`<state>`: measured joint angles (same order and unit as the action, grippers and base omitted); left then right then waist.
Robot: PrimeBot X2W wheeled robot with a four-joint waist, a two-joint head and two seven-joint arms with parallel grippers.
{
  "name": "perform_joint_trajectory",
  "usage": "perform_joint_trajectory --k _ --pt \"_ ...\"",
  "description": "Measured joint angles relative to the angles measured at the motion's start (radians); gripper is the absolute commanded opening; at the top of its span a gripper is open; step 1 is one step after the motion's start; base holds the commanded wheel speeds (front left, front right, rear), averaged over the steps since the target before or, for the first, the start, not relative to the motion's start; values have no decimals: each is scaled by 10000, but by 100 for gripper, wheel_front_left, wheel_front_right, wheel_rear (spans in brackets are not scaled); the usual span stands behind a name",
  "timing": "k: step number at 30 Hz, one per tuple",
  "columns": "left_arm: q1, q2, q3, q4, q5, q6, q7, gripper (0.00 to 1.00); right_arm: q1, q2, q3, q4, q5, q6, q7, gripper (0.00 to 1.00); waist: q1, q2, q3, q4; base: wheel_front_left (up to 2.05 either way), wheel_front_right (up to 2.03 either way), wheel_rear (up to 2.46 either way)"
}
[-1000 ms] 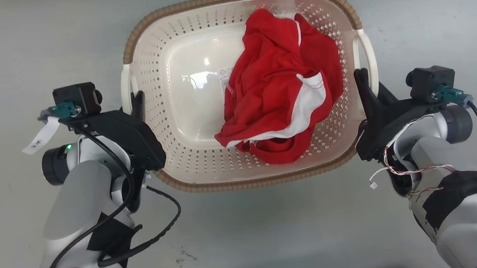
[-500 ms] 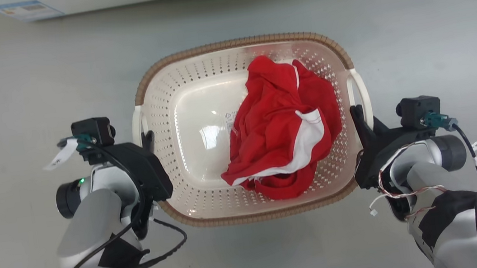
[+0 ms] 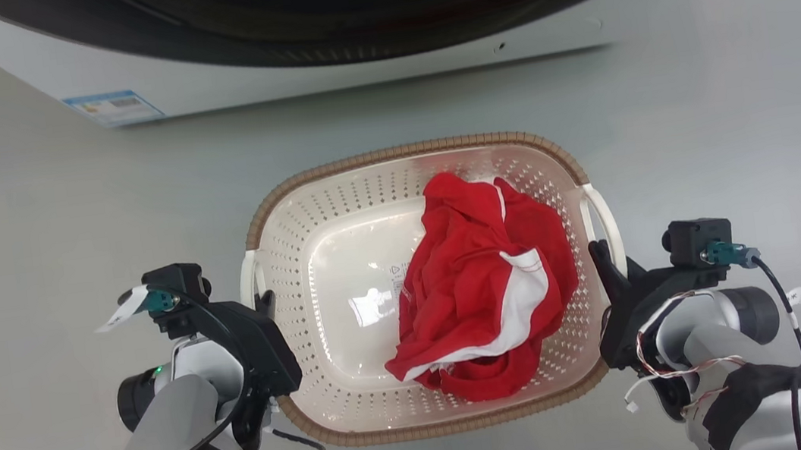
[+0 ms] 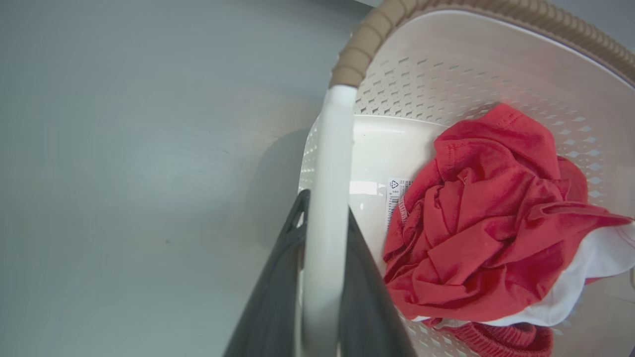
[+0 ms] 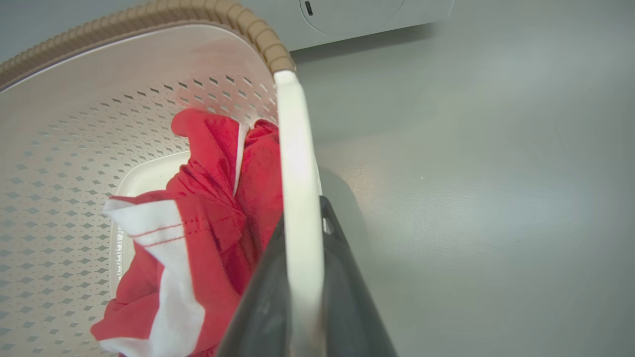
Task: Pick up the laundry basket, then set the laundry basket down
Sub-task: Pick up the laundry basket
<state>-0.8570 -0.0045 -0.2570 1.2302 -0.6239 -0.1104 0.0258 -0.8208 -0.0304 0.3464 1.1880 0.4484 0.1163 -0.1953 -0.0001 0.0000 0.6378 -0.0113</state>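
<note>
Basket: cream-white perforated plastic laundry basket (image 3: pixel 314 266), brown woven-look rim, holding crumpled red-and-white garment (image 3: pixel 484 283).
Left gripper (image 3: pixel 266 302): clamped on left white loop handle (image 4: pixel 327 198).
Right gripper (image 3: pixel 597 253): clamped on right white loop handle (image 5: pixel 297 198).

Glossy perforated plastic laundry basket (image 3: pixel 291 269); crumpled red cloth garment (image 3: pixel 477 284).

A white washer (image 3: pixel 351 74) with a dark door is standing on the grey floor (image 3: pixel 29 248), showing a blue-and-white sticker (image 3: pixel 113 107). A red-and-white garment (image 3: pixel 484 283) is lying crumpled.
</note>
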Motion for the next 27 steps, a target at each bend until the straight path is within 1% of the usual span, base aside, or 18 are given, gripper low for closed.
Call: perform_joint_trajectory --k 10,25,27 --pt "450 -52 -35 245 -360 -56 336 0 487 61 186 326 299 75 109 0 -1 0 -1329 -23 0 0 0" --pt "1198 -27 -529 431 -811 -56 1371 0 1442 63 725 397 1214 157 940 0 -2 -1 -3233 -82 0 0 0" --pt "1343 -17 -617 449 -1007 -56 1492 0 1571 63 792 403 1327 157 1068 0 -2 -1 -3475 -89 0 0 0"
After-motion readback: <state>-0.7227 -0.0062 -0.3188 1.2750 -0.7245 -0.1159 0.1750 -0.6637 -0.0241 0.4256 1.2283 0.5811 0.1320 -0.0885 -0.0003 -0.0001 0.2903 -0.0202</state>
